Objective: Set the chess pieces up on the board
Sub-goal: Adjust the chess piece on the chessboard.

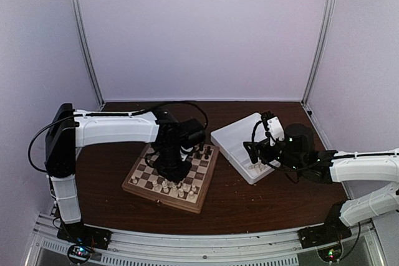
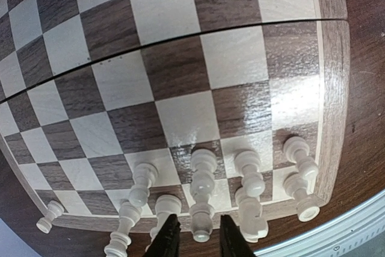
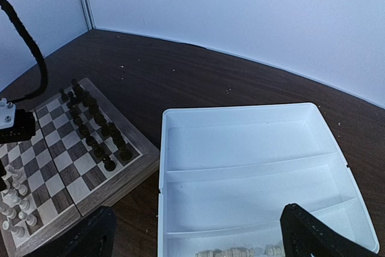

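The board [image 1: 144, 177] lies left of centre on the table. Several cream chess pieces [image 2: 249, 176] stand in its two near rows; one tall cream piece [image 2: 203, 194] stands right between my left fingertips. My left gripper [image 2: 198, 238] hangs low over that near edge [image 1: 171, 167], jaws narrowly open with small gaps on both sides of the piece. My right gripper [image 3: 204, 236] is wide open and empty above the white tray [image 3: 240, 167], where a few cream pieces [image 3: 237, 251] lie in the nearest compartment. It shows in the top view [image 1: 255, 154] too.
Dark chess pieces [image 3: 96, 130] fill the board's far rows [image 1: 202, 152]. The white tray [image 1: 237, 138] sits right of the board; its two far compartments hold nothing. A lone cream piece [image 2: 48, 216] stands at the board's corner. White walls enclose the table.
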